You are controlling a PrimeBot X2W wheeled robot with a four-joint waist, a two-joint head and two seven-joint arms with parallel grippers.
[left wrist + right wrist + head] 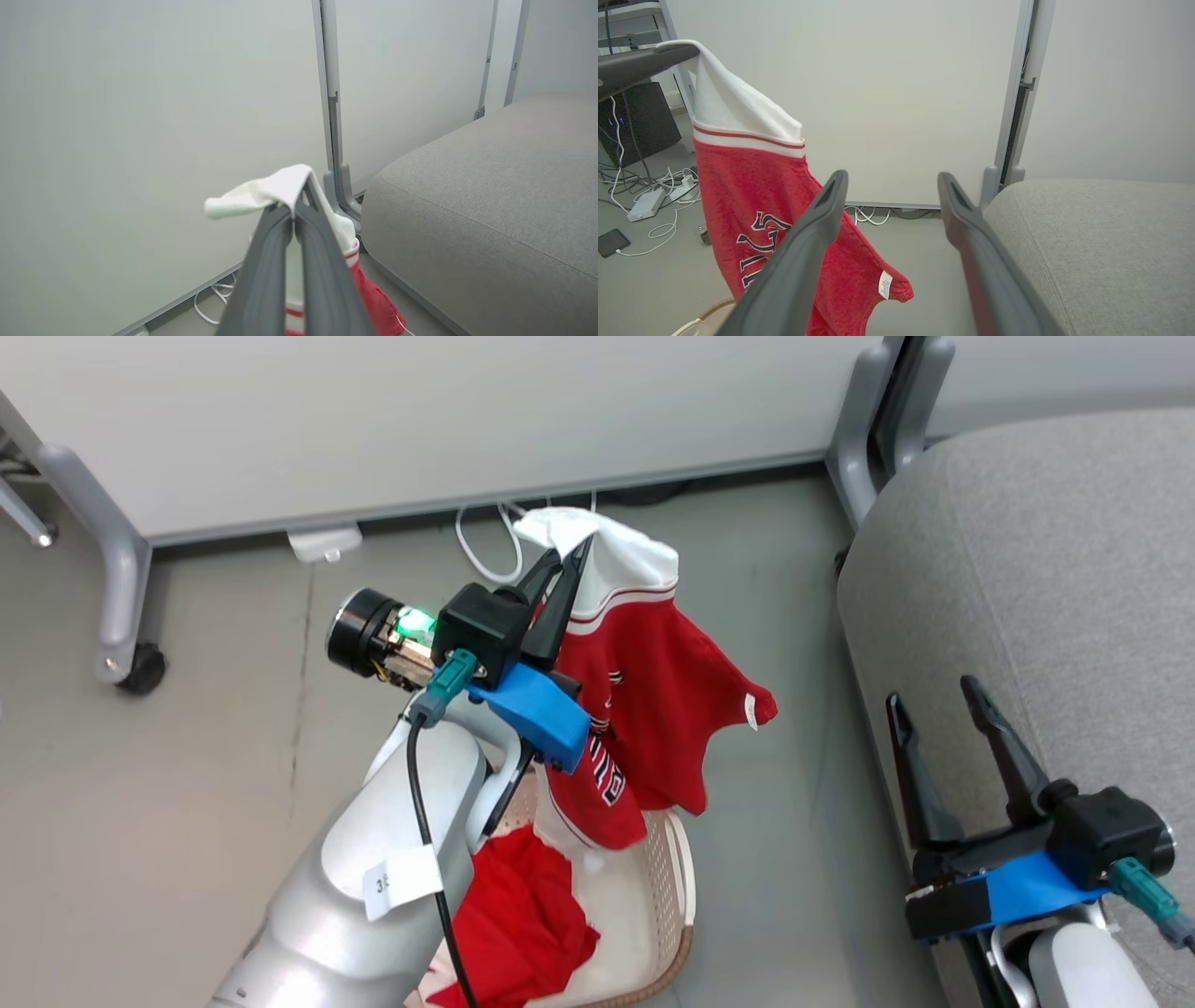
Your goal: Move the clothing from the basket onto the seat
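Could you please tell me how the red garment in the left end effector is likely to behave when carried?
Probably floppy: the red garment hangs in loose folds from the left end effector. Likely light, since a pinch on one white corner holds it. Its hem, low over the basket, may snag the rim.

basket (680,882) half behind arm (373,859), seat (1027,569) cropped

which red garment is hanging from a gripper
The red fabric garment with the white panel and lettering, pinched in the left gripper and hanging over the cream perforated plastic basket. The other red garment lies crumpled inside.
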